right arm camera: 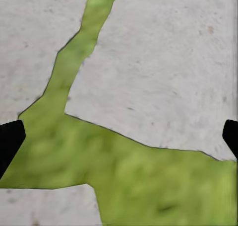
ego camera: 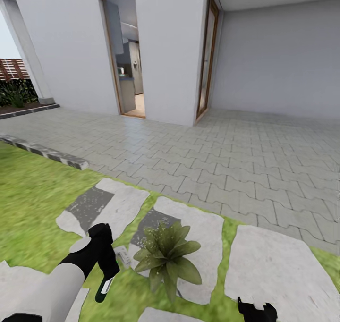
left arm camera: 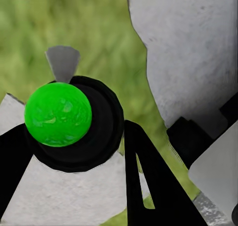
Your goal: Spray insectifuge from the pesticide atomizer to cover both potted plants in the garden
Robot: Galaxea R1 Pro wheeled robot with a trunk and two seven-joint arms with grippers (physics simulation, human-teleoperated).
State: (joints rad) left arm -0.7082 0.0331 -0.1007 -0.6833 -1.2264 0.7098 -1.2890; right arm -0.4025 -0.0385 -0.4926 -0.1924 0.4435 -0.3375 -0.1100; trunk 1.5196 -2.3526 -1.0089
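Note:
My left gripper is shut on the pesticide atomizer, low over the garden lawn. The atomizer's dark green handle hangs below the fingers, and its pale grey head points toward a potted plant. That plant is a rosette of pointed green leaves on a stepping stone, just right of the sprayer; its pot is hidden under the leaves. In the left wrist view the atomizer appears end-on as a green ball in a black ring between black fingers. My right gripper is open above grass and stone.
Grey stepping stones lie in the grass around the plant. Beyond them is a paved terrace, the white house wall with an open doorway, and a stone curb at the left. A slatted fence stands far left.

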